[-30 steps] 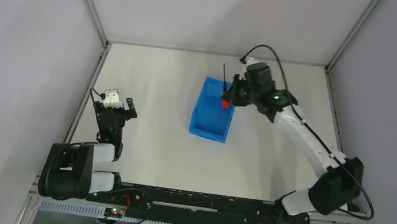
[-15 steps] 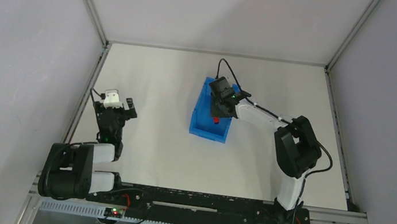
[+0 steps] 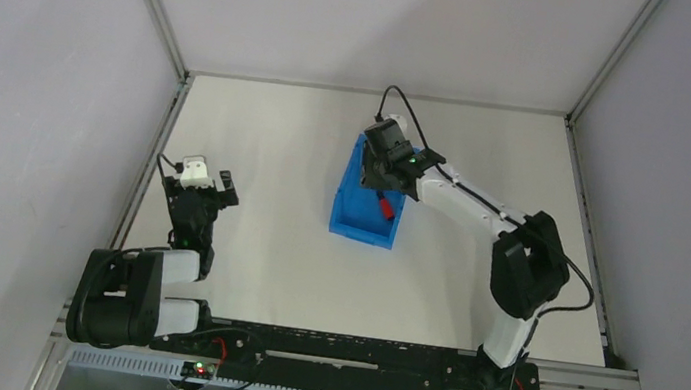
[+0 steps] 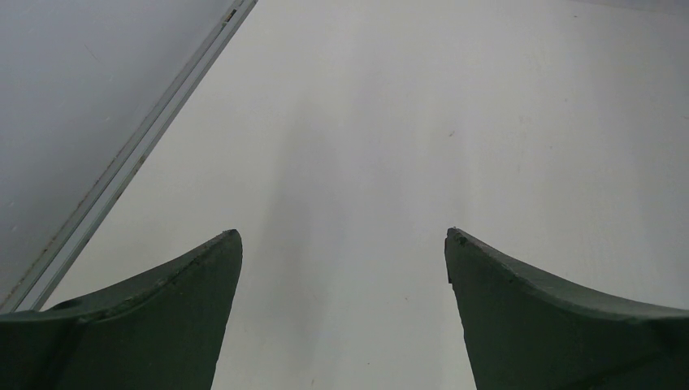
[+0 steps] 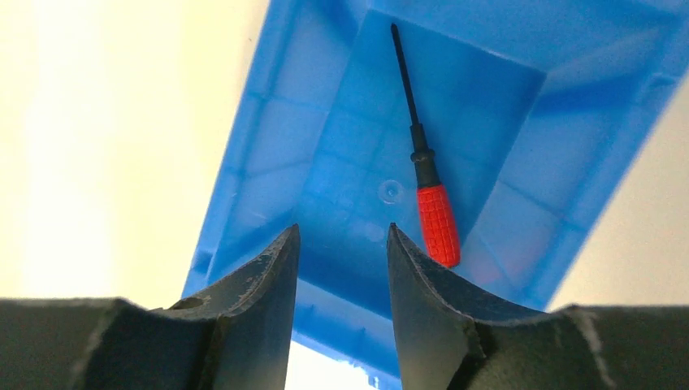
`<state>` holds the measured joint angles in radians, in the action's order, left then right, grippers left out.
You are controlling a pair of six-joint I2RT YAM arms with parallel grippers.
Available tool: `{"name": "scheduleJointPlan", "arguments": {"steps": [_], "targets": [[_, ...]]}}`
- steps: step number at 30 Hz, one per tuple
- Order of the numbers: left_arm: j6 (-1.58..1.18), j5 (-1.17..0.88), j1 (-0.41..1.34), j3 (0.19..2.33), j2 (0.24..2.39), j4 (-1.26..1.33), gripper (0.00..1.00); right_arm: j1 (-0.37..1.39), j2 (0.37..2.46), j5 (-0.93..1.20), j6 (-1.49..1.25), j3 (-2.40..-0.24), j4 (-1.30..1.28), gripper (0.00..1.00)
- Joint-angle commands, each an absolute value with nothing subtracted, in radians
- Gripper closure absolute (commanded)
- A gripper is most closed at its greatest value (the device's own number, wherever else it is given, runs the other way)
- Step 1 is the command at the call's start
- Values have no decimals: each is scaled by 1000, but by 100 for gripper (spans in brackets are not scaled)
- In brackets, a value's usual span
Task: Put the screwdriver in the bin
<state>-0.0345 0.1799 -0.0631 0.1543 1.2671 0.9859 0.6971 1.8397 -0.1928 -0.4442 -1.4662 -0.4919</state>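
**A:** What has changed at the right claw [image 5: 341, 230]?

**B:** A second ago it was clamped on the screwdriver [image 5: 420, 154], held up by the far right rim of the bin [image 5: 276, 146]. Since then the right arm [image 3: 481, 210] has swung in over the bin and the claw has let go.

**A:** How does the claw stand now?

**B:** It is partly open. There is a narrow gap between its two fingers, with nothing in the gap and nothing touching them. It hangs above the bin, pointing down into it.

**A:** And the screwdriver?

**B:** It lies flat on the bin's floor, apart from the claw. In the right wrist view the red handle is at the near end, close to the right-hand wall. I cannot tell whether it touches that wall. The thin black shaft runs away from the claw toward the far end.

**A:** What else is around?

**B:** The bin sits on the white worktop [image 3: 277, 146], toward the back. The left claw [image 4: 343, 232] is well apart from it, at the worktop's left side, where it was a second ago. Its fingers are spread wide and hold nothing. A metal rail [image 4: 138, 154] runs along the worktop's edge to its left.
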Motion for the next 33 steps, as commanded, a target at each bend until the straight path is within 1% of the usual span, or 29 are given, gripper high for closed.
{"name": "scheduleJointPlan", "arguments": {"steps": [1,5,9,10,12,14,15,16,20,23,30,33], "targets": [[-28,183,-58,193,1258,1051,0,706,1699,-254,-433,-1513,-527,48],[-28,183,-58,193,1258,1052,0,663,1617,-336,-416,-1500,-609,39],[-28,184,-58,194,1258,1051,0,549,1506,-370,-375,-1422,-646,30],[-28,184,-59,194,1258,1051,0,510,1479,-363,-361,-1405,-655,27],[-28,184,-58,193,1258,1051,0,429,1430,-343,-313,-1374,-654,16],[-27,184,-59,194,1258,1052,0,349,1389,-329,-260,-1349,-649,8],[-28,184,-58,193,1258,1052,0,312,1373,-326,-242,-1340,-647,2],[-28,184,-59,193,1258,1051,0,277,1354,-322,-228,-1333,-648,1],[-28,183,-58,193,1258,1051,0,139,1316,-293,-177,-1306,-645,0],[-28,183,-58,194,1258,1051,0,76,1299,-267,-158,-1296,-642,0],[-27,183,-59,194,1258,1051,0,16,1286,-209,-111,-1252,-583,0],[-28,183,-58,193,1258,1051,0,13,1299,-224,-102,-1252,-591,0]]}}
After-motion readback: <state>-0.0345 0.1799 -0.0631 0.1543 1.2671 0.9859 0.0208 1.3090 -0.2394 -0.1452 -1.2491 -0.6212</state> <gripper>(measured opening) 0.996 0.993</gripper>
